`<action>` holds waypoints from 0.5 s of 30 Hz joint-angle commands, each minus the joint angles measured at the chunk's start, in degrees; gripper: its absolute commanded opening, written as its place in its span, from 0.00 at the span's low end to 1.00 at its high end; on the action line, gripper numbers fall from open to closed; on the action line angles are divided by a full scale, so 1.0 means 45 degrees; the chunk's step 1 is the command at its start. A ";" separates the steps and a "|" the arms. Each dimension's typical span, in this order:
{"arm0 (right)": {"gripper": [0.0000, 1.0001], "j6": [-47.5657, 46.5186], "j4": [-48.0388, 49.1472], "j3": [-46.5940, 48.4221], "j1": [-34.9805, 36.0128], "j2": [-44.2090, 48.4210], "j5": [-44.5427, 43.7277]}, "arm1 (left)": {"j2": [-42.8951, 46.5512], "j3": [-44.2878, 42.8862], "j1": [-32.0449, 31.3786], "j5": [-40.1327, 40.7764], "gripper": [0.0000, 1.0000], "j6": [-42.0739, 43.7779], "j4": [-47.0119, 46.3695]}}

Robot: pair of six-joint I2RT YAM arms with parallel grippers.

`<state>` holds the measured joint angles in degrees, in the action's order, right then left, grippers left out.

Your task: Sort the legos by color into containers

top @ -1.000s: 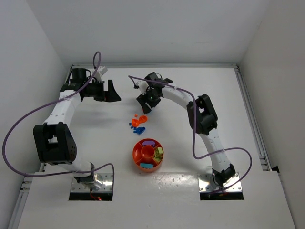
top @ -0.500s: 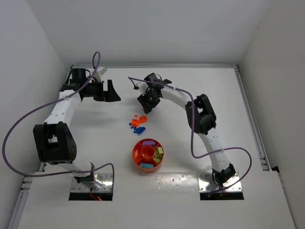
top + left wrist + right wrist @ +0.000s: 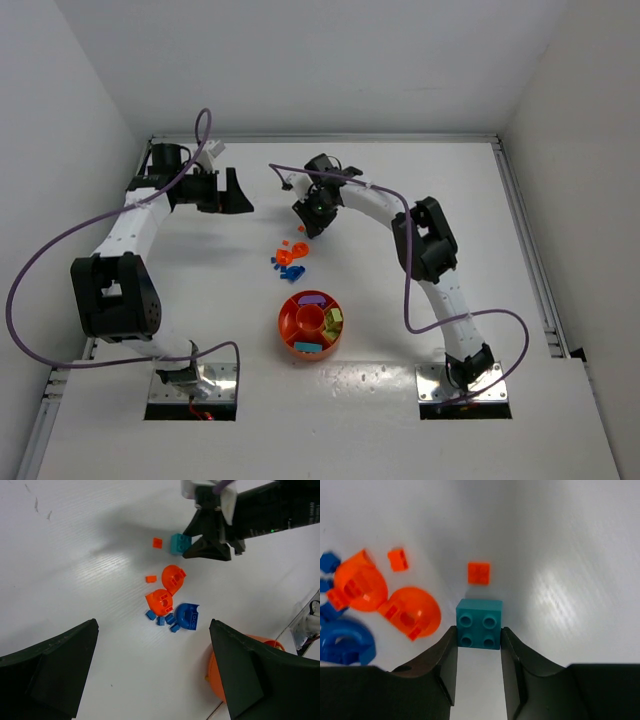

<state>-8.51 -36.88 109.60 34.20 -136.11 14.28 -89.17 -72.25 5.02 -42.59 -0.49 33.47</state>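
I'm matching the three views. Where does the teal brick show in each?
Top external: not visible, hidden at the tip of the right gripper.
Left wrist: teal brick at top centre, at that gripper's dark tips.
Right wrist: centre, between its two fingers.
Shared landmark: the orange domes, close to the brick's spot in every view.

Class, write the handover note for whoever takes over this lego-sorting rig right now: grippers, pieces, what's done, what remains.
Left gripper: open, empty, away from the pile.
Right gripper: shut on the teal brick, which is held just above the table.
Loose: orange pieces and blue pieces, between that brick and the tray.
Done: purple bricks, yellow-green bricks and teal pieces lie in separate tray compartments.
Left: bin the gripped brick, then the orange and blue pieces.
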 commanded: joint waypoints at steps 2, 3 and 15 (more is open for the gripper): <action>0.05 -0.0548 -0.0903 -0.0821 -0.0079 0.2845 0.0965 | 0.0126 -0.0019 0.0194 -0.0184 1.00 -0.0300 -0.0737; 0.05 -0.0704 -0.1041 -0.1633 -0.0079 0.3406 0.0966 | 0.0127 0.0116 0.0194 -0.0184 1.00 -0.0417 -0.0875; 0.02 -0.3672 -0.2038 -0.7185 0.2452 1.1062 0.2570 | 0.0164 0.0859 0.0194 0.1066 1.00 -0.2234 -0.2222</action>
<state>-19.57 -43.31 81.84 39.75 -88.03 23.35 -89.91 -69.08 5.04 -38.89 -8.29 26.92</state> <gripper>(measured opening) 0.351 0.997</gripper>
